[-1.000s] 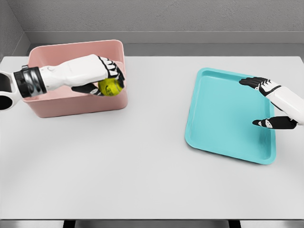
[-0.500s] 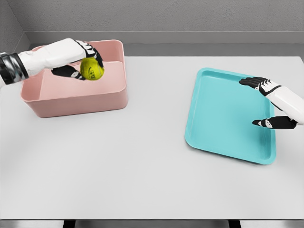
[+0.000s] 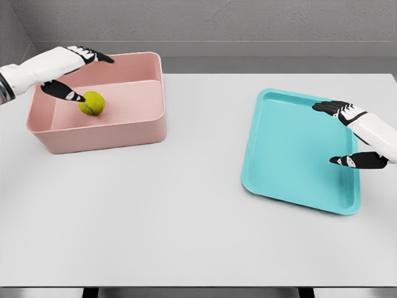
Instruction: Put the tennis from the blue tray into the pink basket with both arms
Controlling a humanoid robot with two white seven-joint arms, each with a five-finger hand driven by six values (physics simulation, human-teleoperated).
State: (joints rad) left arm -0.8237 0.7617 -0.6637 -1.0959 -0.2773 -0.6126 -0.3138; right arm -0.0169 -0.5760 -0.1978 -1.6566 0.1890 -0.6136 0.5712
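The yellow-green tennis ball (image 3: 91, 103) lies inside the pink basket (image 3: 124, 131), toward its left half. My left hand (image 3: 77, 73) hovers over the basket's left end, fingers spread, just up and left of the ball and not touching it. The blue tray (image 3: 291, 155) lies on the right side of the white table with nothing on it. Over the tray's right edge my right hand (image 3: 338, 133) is open, thumb and fingers spread wide.
The white table (image 3: 186, 211) stretches between basket and tray. A grey wall runs behind the table's far edge, close behind the basket.
The left hand carried the ball leftward over the basket, opened and let go; the ball now sits in the basket. The right hand has not moved.
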